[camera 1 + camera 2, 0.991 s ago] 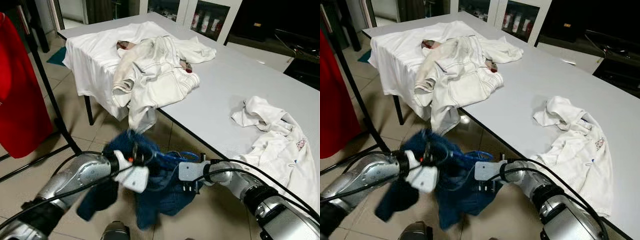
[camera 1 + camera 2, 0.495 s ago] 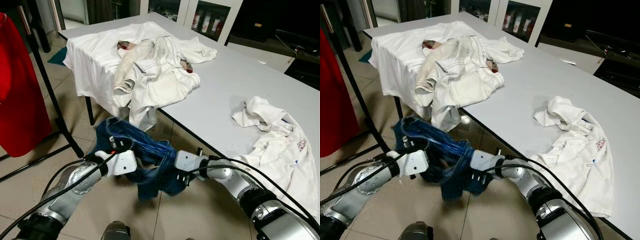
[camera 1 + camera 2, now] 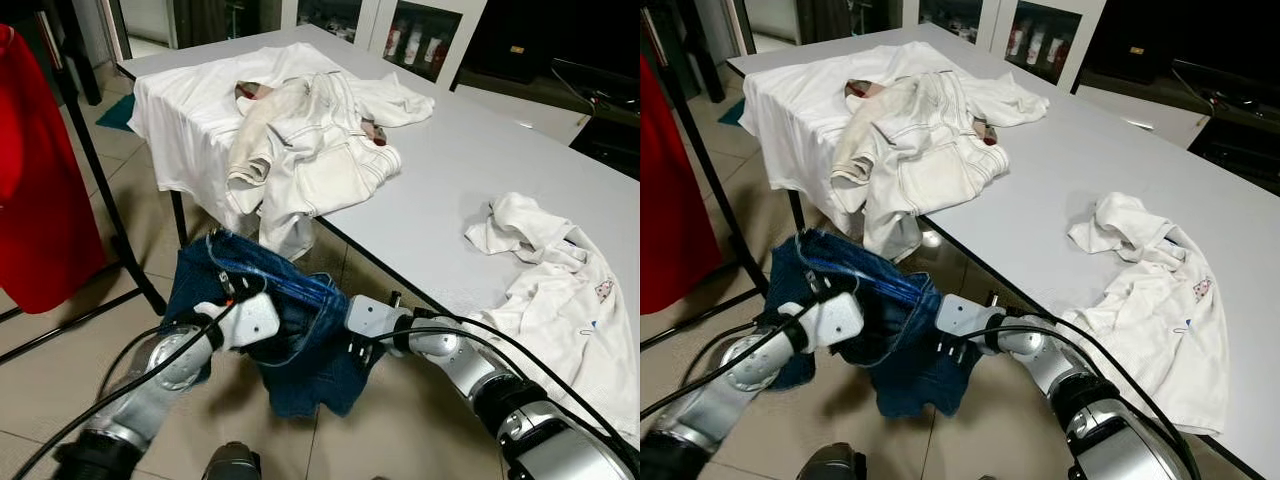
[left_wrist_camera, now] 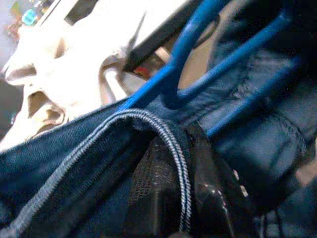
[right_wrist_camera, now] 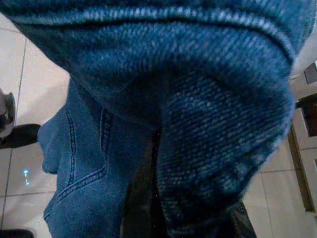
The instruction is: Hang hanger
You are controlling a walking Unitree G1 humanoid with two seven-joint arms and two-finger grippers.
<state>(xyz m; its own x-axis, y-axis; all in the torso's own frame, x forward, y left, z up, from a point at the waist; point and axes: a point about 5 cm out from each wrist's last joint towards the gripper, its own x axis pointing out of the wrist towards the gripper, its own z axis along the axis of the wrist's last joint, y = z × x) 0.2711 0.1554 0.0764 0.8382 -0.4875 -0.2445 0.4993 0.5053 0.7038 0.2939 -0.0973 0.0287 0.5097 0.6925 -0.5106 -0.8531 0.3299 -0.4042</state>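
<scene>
Jeans [image 3: 290, 330] on blue hanger [image 4: 198, 64], clamped between both grippers' jaws.

A grey desk [image 3: 470, 160] carries a heap of white clothes [image 3: 300, 130] at its far left corner, some draping over the edge. A second crumpled white garment [image 3: 560, 290] lies at the near right edge. A red garment [image 3: 35, 190] hangs from a black rack [image 3: 100, 200] on the tiled floor [image 3: 60, 360].

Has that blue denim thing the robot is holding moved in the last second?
Yes. The jeans, bunched low before, are now lifted and spread, nearer the table edge.
</scene>
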